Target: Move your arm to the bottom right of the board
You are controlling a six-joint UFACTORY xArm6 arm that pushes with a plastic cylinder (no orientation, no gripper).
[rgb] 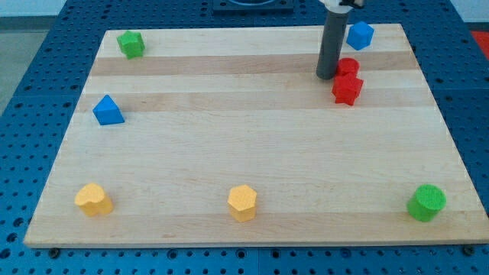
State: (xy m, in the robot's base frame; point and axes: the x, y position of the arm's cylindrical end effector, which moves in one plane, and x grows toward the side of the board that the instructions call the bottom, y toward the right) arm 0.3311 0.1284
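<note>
My tip [327, 76], a bare rod with no jaws, holding nothing, touches the light, rigid, slidable red cylinder [348, 66]; the board [252, 145] is smooth wood.

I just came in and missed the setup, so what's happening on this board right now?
A single robot arm ending in a dark rod is working over a wooden board. My tip sits near the view's top right, just left of two red blocks and below-left of a blue block. The goal is the bottom right corner, where a green cylinder stands, so the move is not yet done. The other blocks lie apart from the tip.
</note>
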